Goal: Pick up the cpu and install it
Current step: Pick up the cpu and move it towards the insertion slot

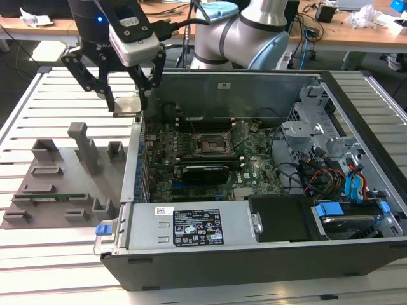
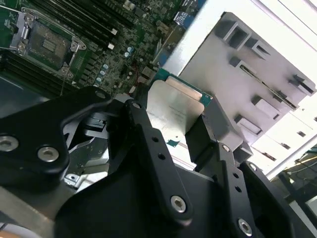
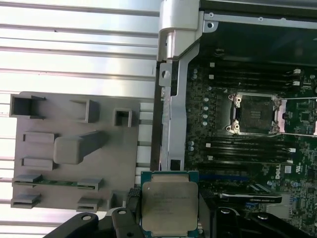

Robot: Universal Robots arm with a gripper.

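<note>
A computer case point(image 1: 254, 264) stands on the slatted table point(image 1: 57, 270), and a parts tray point(image 1: 60, 184) lies just beside it on the exterior view's left. A memory stick point(image 1: 49, 196) lies in the tray's near part. Inside the case, the CPU socket point(image 1: 210, 145) sits on the motherboard point(image 1: 254, 166), the power supply point(image 1: 187, 225) lies along the near wall, and the drive cage point(image 1: 311, 124) is at the right. The cpu point(image 1: 126, 106), clamped in the gripper point(image 1: 128, 102), hangs above the case's left edge, behind the tray.

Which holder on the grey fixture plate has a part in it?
The long slot with the thin green memory stick lying in it, near one edge of the fixture plate; the other pockets look vacant.
</note>
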